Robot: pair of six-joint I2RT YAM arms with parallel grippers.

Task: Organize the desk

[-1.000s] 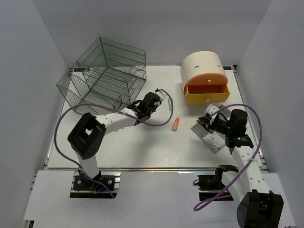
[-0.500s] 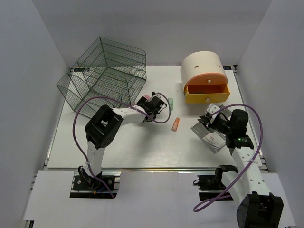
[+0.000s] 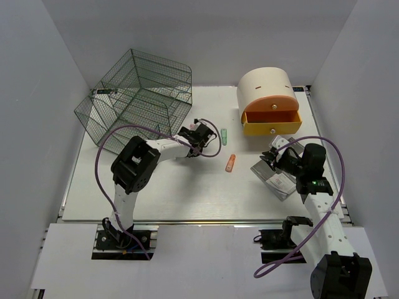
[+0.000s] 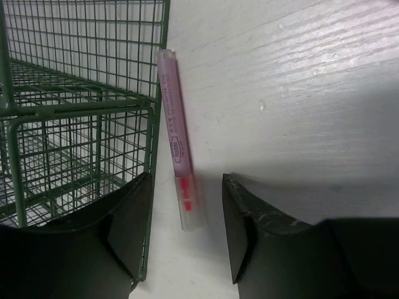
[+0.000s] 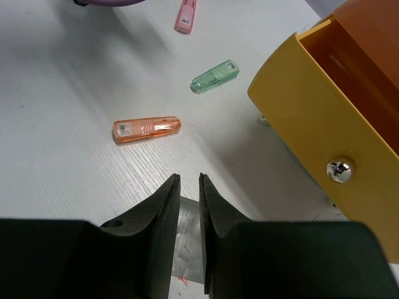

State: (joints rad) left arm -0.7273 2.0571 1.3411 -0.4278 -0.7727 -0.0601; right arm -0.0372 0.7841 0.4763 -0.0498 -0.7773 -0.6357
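L end effector [image 4: 187,182] is hanging released, jaws straddling the near end of pink pen [image 4: 173,124]. Pen is lying on desk [image 3: 187,193], lengthwise against foot of wire cage [image 4: 75,124].

We are reading the step as: lift pen away from cage. To do it well, we are thinking:
- drop straight down
- keep cage-side finger out of the mesh (it looks v. close to the wire, snag risk)
- centre on barrel
- close slowly, since a round barrel prob. rolls toward the open side

R end effector [image 5: 189,179] is showing fingers drawn nearly together w/ a thin slit. Silver packet [image 5: 187,224] is showing through the slit; can't tell if it's pinched.

Orange capped piece [image 5: 147,129] and green one [image 5: 215,77] are lying loose and apart from each other. Yellow drawer [image 5: 324,118] is standing open.

Desk is filling most of the enclosure floor: white, matte, faint grain, metal rail [image 3: 206,223] along near edge. Plain white walls [image 3: 218,37] are closing in three sides.
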